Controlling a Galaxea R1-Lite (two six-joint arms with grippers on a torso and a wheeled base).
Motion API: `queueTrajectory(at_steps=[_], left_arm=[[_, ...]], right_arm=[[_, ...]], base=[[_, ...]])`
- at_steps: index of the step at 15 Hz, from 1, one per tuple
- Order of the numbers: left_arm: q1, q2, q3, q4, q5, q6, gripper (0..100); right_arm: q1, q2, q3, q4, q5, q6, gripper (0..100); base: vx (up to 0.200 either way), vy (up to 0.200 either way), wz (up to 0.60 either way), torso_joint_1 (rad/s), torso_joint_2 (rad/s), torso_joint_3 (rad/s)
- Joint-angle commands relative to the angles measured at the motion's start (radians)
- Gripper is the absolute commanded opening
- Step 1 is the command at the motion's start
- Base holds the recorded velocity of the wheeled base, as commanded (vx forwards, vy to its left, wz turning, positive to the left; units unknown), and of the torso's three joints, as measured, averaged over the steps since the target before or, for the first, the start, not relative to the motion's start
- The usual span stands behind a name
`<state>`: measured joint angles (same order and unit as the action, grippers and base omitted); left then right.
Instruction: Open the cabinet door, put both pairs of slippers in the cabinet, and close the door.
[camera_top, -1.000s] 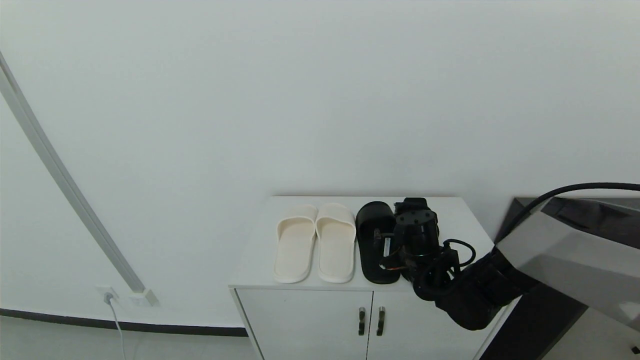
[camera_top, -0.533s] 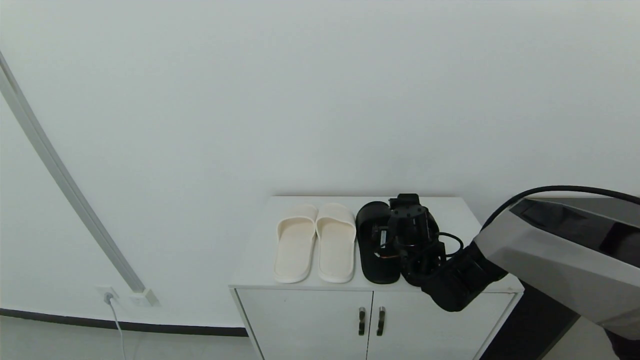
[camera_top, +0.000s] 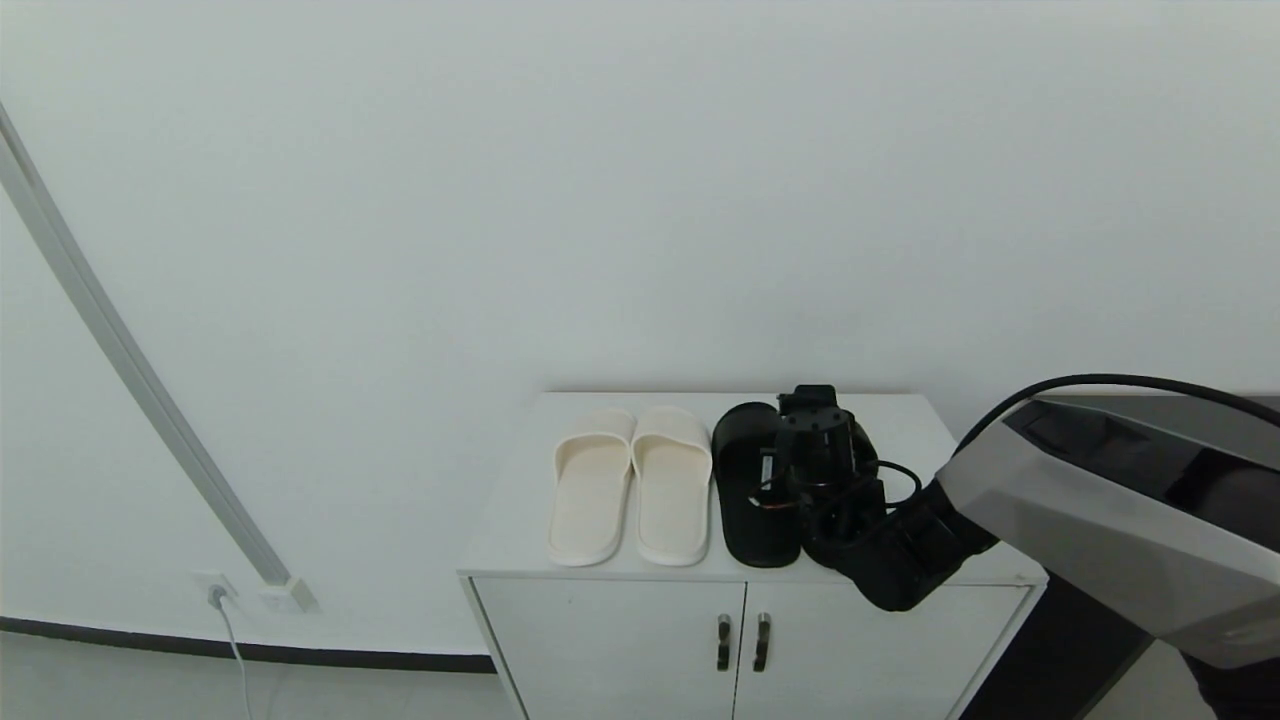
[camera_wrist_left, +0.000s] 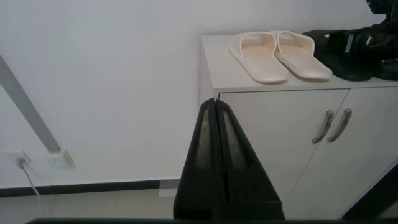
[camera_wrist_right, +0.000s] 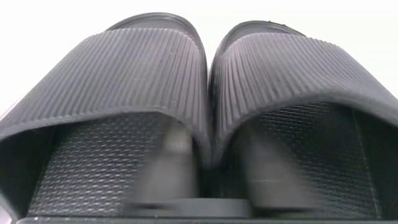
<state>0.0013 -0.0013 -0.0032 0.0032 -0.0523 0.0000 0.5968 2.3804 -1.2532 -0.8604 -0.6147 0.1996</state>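
Black slippers (camera_top: 752, 485): pair, side by side on the cabinet top (camera_top: 935, 440), just right of the cream slippers (camera_top: 630, 485).
My right gripper (camera_wrist_right: 217, 171): fingers (camera_wrist_right: 171, 165) apart, one under each black strap, the slippers' inner edges between them.
My left gripper (camera_wrist_left: 216, 143): fingers pressed together, low, facing the cabinet's left front corner.
Cabinet doors (camera_top: 610, 650): both closed.

The right arm (camera_top: 905, 560) hides one of the two black ribbed rubber slippers (camera_top: 752, 490), the head view's lower edge crops the white cabinet doors (camera_top: 610, 650), and the fingers (camera_wrist_right: 175, 168) of the right gripper (camera_wrist_right: 219, 158) look blurred.
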Motion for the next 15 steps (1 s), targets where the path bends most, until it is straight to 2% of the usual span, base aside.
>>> queueTrajectory(at_steps=[1,4,7,10,13,15], left_arm=[[0.0,0.001,0.0,0.0,0.0,0.0,0],[0.0,0.001,0.0,0.0,0.0,0.0,0],[0.0,0.001,0.0,-0.002,0.0,-0.002,0],[0.0,0.001,0.0,-0.002,0.0,-0.002,0],[0.0,0.001,0.0,-0.002,0.0,-0.002,0],[0.0,0.001,0.0,-0.002,0.0,-0.002,0]], right_arm=[[-0.002,0.0,0.0,0.0,0.0,0.0,0],[-0.002,-0.026,0.015,-0.006,-0.007,0.0,0],[0.001,-0.122,0.095,-0.006,-0.007,-0.005,0],[0.02,-0.264,0.241,-0.043,0.01,-0.042,0],[0.067,-0.449,0.472,-0.152,0.11,-0.101,0],[0.112,-0.564,0.587,-0.16,0.194,-0.111,0]], base=[[0.0,0.0,0.0,0.0,0.0,0.0],[0.0,0.0,0.0,0.0,0.0,0.0],[0.0,0.0,0.0,0.0,0.0,0.0],[0.0,0.0,0.0,0.0,0.0,0.0],[0.0,0.0,0.0,0.0,0.0,0.0],[0.0,0.0,0.0,0.0,0.0,0.0]])
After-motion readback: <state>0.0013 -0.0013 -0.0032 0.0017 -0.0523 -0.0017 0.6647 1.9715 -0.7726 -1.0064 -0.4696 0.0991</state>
